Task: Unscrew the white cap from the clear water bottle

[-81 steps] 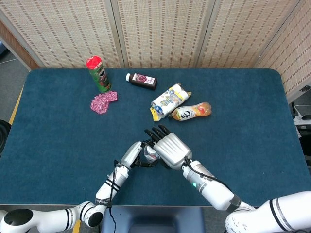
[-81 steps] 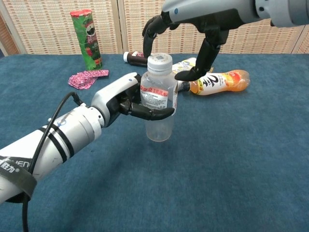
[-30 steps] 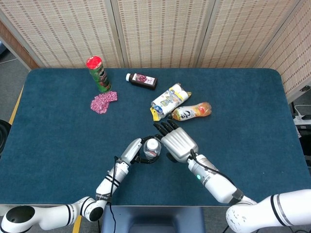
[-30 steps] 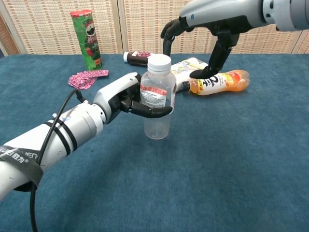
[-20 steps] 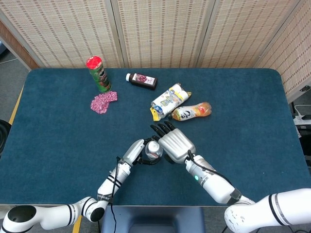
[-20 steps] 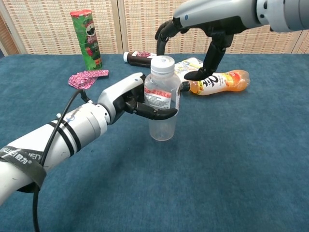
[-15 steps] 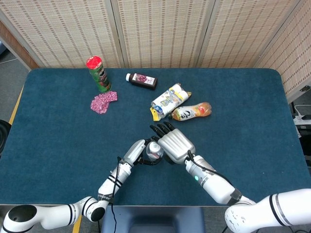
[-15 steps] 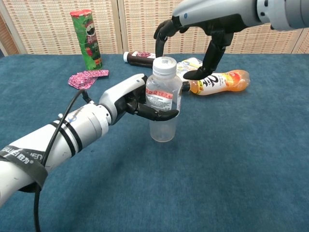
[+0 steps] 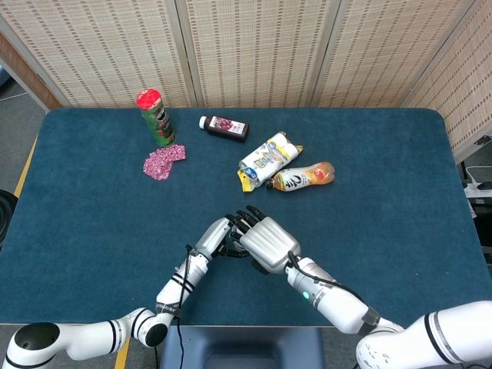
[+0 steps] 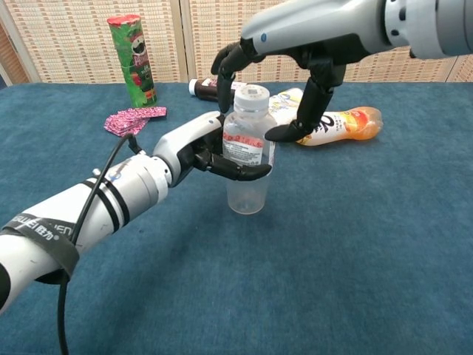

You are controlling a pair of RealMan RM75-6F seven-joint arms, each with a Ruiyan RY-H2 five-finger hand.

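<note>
Clear bottle (image 10: pixel 247 159) upright near the front middle of the table (image 10: pixel 355 244), apparently lifted just off the blue cloth, white cap (image 10: pixel 253 96) on top, nothing visible inside. Gripped around its red-and-white label by the left hand (image 10: pixel 211 154), dark thumb wrapped across the front, fingers behind; forearm reaching in from the lower left, palm turned toward the bottle. Above it, the right hand (image 10: pixel 277 70) arched over the cap from the upper right, dark fingers (image 10: pixel 225 63) curled down on the cap's far left side, thumb hanging down on the right, level with the bottle's shoulder; fingers apart, holding nothing; contact with the cap cannot be told. In the head view, bottle hidden under the right hand (image 9: pixel 265 240), left hand (image 9: pixel 214 237) just beside it on the left. Farther back, an orange drink bottle (image 10: pixel 336 126) lying on its side, orange liquid inside, touching a yellow-and-white pack (image 9: pixel 268 156) also lying down. Behind those, a small dark bottle (image 9: pixel 224 126) on its side, white cap toward the left. At the far left, a green can (image 10: pixel 134 61) with a red lid standing upright, a crumpled pink wrapper (image 10: pixel 134 118) just in front of it.
</note>
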